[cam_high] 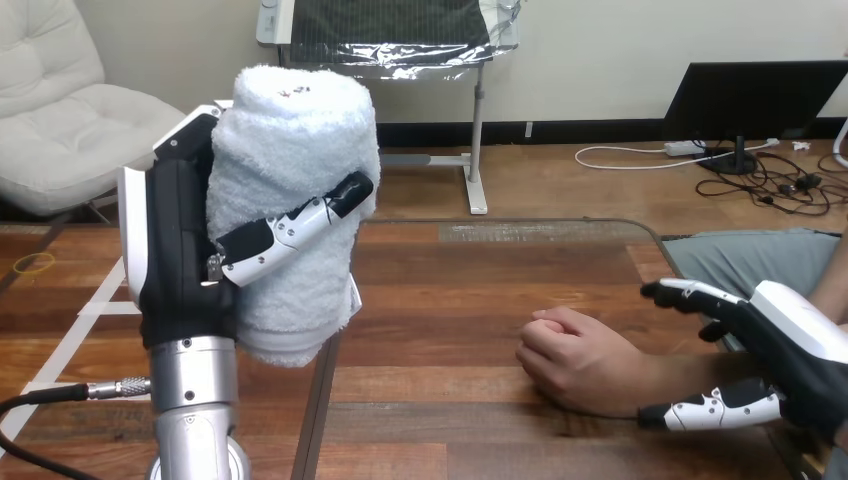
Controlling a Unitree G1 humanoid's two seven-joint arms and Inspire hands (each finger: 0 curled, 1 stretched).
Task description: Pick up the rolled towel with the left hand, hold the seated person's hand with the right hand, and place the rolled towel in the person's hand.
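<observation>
White terry cloth marks the first step as done: the rolled towel (300,150) stands upright in the robot's left hand (180,250), lifted clear of the wooden table (450,300) and well to the left of the person's hand (575,360), higher than it. The left hand's palm backs the roll and its thumb wraps across the front, so the grip looks firm. The forearm below it rises nearly vertical.

The second step looks only begun. The person's hand rests on the table as a loose fist, knuckles up, holding nothing. The robot's right hand (790,345) sits just to the right of it, at the wrist, spread wide: one finger reaches along the far side of the wrist and another along the near side, both fairly straight. I see neither curled round the wrist, so I judge it to be straddling rather than holding, and whether it touches I cannot tell.

Left to do, as I judge it: close the right hand on the person's hand, get the fist opened or turned up, then carry the towel across and set it in.
</observation>
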